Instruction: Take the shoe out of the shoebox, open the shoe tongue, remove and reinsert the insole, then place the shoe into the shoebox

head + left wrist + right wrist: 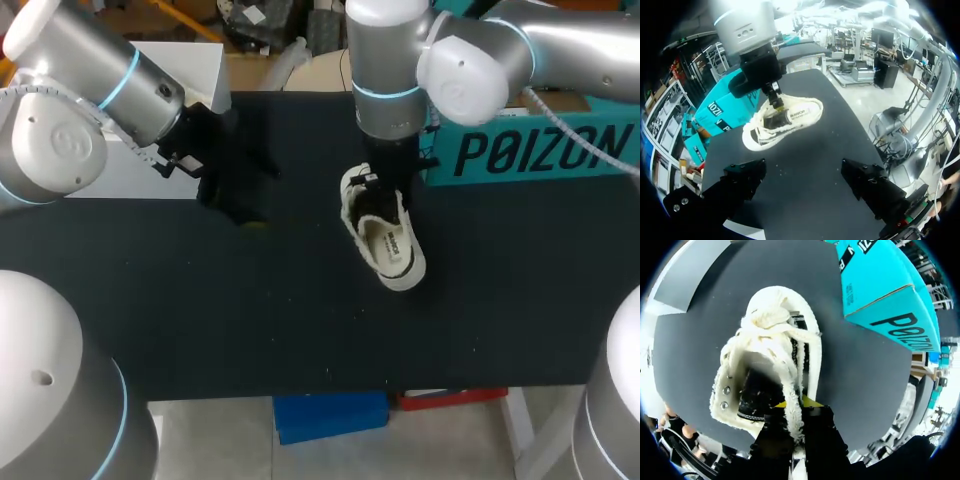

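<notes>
**A:** What is on the left side?

**B:** The left arm [110,80] hangs over the far left of the worktop [250,320]. Its jaws stand wide and hold nothing. The shoe [385,245] is well apart from them, to the right.

**A:** And the shoe?

**B:** It lies on its sole in the middle, out of the box, with the toe to the far side. The right arm [390,80] comes down on it, and its jaws are narrow, pinching a frayed cream strip at the opening. I cannot tell if this is the tongue or the edge.

**A:** How will it handle?

**B:** I think it is light, with a soft upper that folds and a stiffer sole. The heel collar seems a firmer place to hold.

**A:** And further right?

**B:** The teal shoebox [530,150] is at the far right.
</notes>
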`<state>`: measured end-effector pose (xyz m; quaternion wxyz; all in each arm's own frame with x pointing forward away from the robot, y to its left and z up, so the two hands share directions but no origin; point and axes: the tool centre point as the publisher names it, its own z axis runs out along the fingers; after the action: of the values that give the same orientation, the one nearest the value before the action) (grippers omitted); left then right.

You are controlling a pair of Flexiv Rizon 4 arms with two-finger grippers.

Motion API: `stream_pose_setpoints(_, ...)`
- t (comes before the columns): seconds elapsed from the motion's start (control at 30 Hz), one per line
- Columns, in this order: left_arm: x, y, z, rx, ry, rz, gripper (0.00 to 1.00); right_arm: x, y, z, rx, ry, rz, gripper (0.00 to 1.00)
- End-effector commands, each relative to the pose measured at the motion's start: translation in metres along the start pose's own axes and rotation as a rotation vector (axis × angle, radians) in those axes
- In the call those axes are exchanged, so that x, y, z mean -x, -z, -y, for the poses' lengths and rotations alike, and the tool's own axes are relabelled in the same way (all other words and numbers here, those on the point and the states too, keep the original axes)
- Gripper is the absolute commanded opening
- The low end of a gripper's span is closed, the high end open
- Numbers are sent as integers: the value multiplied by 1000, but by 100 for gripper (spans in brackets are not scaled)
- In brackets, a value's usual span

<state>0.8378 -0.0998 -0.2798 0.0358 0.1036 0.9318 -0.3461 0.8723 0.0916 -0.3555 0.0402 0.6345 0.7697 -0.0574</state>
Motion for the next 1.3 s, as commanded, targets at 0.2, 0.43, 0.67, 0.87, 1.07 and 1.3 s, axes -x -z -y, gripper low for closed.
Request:
stream_pose_setpoints(0.2,-1,-1,-1,-1,-2,5,100,47,136,22,183,625,154,0)
stream_pose_setpoints(0.43,-1,-1,-1,-1,-2,5,100,53,165,25,215,1062,243,0)
stream_pose_setpoints(0.67,-1,-1,-1,-1,-2,5,100,53,165,25,215,1062,243,0)
stream_pose_setpoints(0.87,-1,-1,-1,-1,-2,5,100,53,165,25,215,1062,243,0)
stream_pose_setpoints(1.07,-1,-1,-1,-1,-2,5,100,59,167,21,186,1076,258,0)
stream_pose_setpoints(1.3,-1,-1,-1,-1,-2,5,100,131,169,-16,91,1177,256,0)
